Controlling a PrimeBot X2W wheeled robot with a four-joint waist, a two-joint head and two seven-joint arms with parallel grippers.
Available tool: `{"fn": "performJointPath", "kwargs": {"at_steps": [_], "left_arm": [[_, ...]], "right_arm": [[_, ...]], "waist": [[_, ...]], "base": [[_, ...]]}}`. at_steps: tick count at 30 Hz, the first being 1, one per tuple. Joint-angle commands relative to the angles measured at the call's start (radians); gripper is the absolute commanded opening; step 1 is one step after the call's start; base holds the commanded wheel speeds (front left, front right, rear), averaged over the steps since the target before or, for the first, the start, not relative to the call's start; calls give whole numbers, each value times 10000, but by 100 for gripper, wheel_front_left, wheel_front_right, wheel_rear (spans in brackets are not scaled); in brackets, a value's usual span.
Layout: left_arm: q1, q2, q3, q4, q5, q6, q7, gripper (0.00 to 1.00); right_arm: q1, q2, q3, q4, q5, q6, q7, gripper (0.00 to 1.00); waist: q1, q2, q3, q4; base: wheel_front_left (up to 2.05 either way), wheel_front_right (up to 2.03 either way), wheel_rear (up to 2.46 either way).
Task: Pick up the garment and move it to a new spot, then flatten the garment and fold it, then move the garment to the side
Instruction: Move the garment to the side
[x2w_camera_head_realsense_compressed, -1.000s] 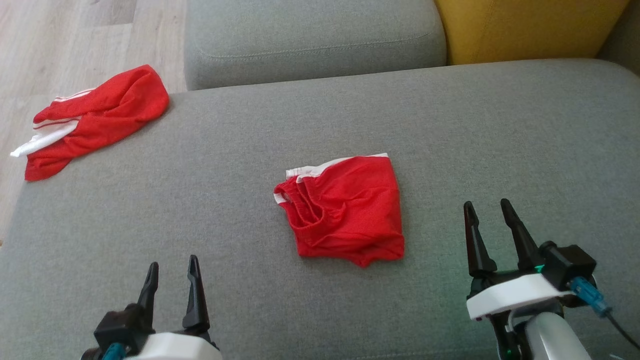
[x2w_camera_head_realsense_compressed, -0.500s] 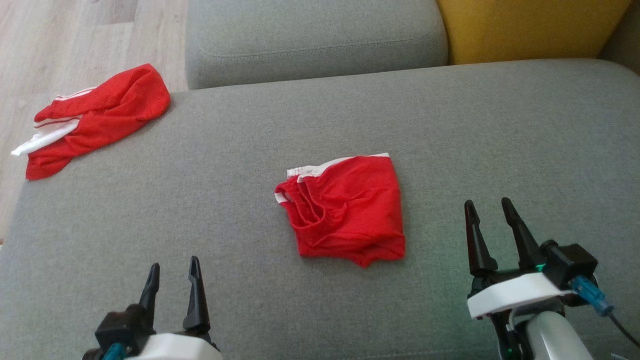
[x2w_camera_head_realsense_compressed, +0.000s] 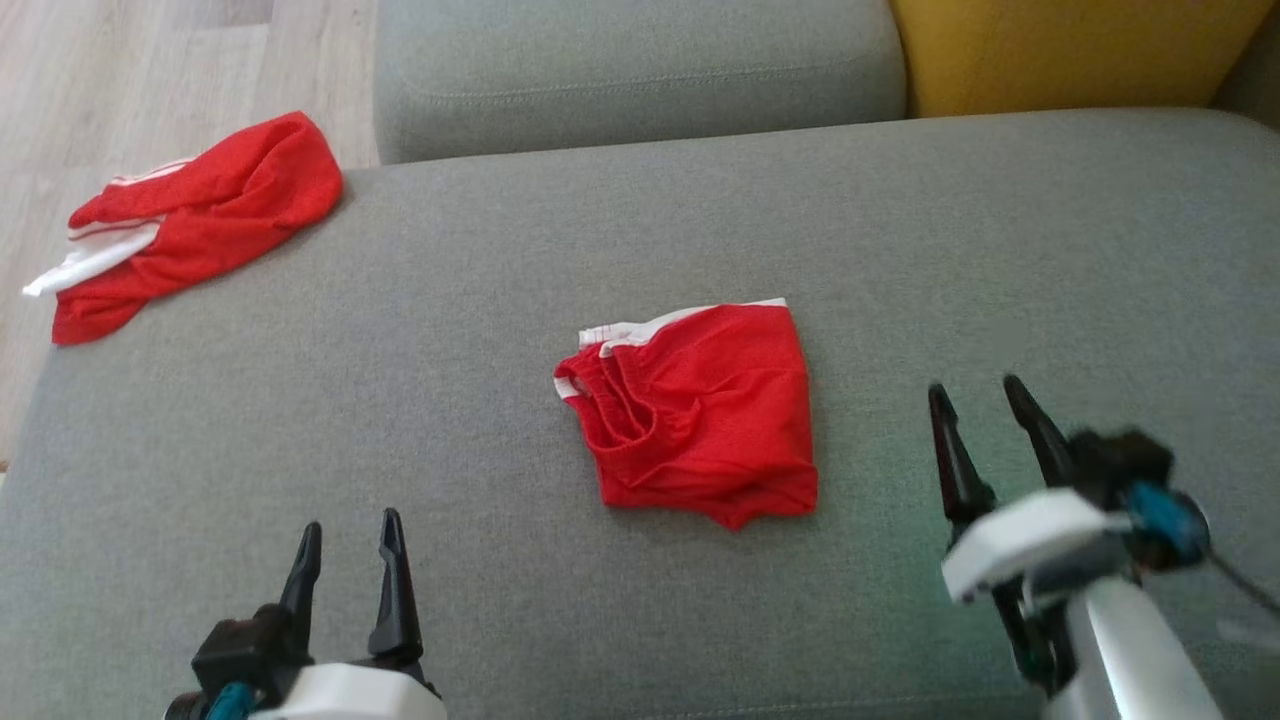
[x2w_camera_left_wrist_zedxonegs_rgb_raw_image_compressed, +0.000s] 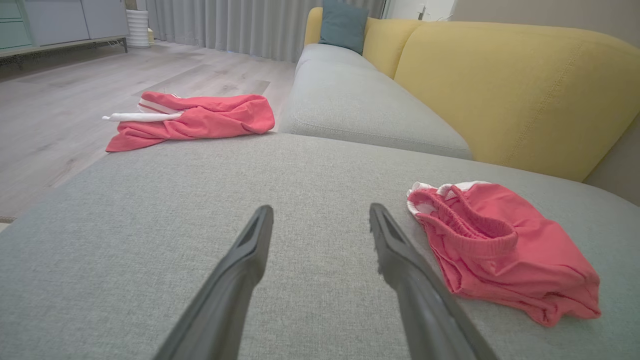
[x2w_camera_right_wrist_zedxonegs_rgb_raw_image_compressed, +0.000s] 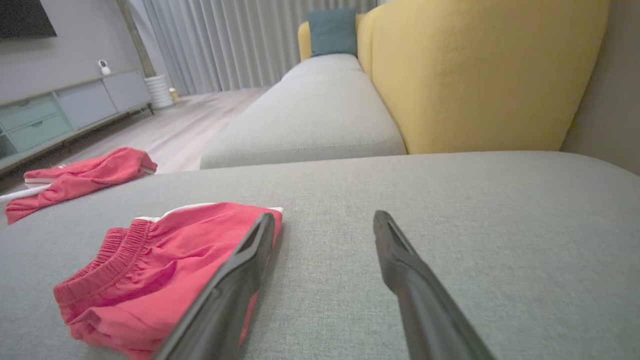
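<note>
Flanking the soft, seemingly light red mesh shorts (x2w_camera_head_realsense_compressed: 700, 410), left gripper (x2w_camera_head_realsense_compressed: 350, 520) and right gripper (x2w_camera_head_realsense_compressed: 975, 388) gape empty; pinch the right edge.

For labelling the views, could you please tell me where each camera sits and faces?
Head view: above, looking down at the grey fabric sofa seat; left fingers and right fingers at bottom.
Left wrist view: low over the seat, along its own fingers.
Right wrist view: likewise low, own fingers.
All share the folded red fabric shorts.

bare grey cushion (x2w_camera_head_realsense_compressed: 450, 420) all around the folded garment (x2w_camera_head_realsense_compressed: 700, 410); yellow backrest (x2w_camera_head_realsense_compressed: 1060, 50) blocks beyond.
</note>
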Motion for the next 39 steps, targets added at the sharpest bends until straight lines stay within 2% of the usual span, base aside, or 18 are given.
{"fn": "performJointPath", "kwargs": {"at_steps": [1, 7, 14, 21, 29, 30, 31, 34, 35, 39], "left_arm": [[-540, -64, 290, -349, -31, 2, -124, 100], [-840, -64, 94, -362, -97, 0, -124, 100], [-1126, -64, -46, -350, -188, 40, -124, 100], [-1354, -64, -139, -342, -199, 62, -124, 100], [-1518, -64, -218, -321, -214, 84, -124, 100], [-1530, -64, -220, -318, -215, 87, -124, 100], [-1540, -64, -219, -318, -216, 88, -124, 100], [-1541, -64, -206, -328, -197, 104, -124, 100], [-1533, -64, -208, -333, -172, 106, -124, 100], [-1537, -64, -232, -356, -51, 84, -124, 100]], "right_arm": [[-780, 3, 279, -244, -70, 69, 286, 100], [-2156, -181, 765, 605, 327, 69, 2405, 100], [-3499, -878, 1560, 1881, 1892, 69, 4544, 100], [-4269, -1300, 2294, 3117, 3037, 69, 5438, 100], [-4759, -1303, 2824, 4273, 3869, 69, 5700, 100], [-4814, -1312, 2894, 4366, 3923, 69, 5665, 85], [-4868, -1320, 2965, 4447, 3973, 69, 5627, 57], [-5018, -1371, 3208, 4596, 4127, 69, 5454, 12], [-5074, -1420, 3298, 4622, 4154, 69, 5381, 0], [-5265, -1644, 3539, 4672, 4201, 69, 5171, 0]], "waist": [[0, -1, 61, 45], [0, -1, 466, 337], [0, -1, 875, 873], [0, -1, 1264, 1439], [0, -1, 1572, 1778], [0, -1, 1593, 1790], [0, -1, 1611, 1795], [0, -1, 1648, 1750], [0, -1, 1658, 1703], [0, -1, 1694, 1493]], "base": [[0, 0, 0], [0, 0, 0], [0, 0, 0], [0, 0, 0], [0, 0, 0], [0, 0, 0], [0, 0, 0], [0, 0, 0], [0, 0, 0], [0, 0, 0]]}}
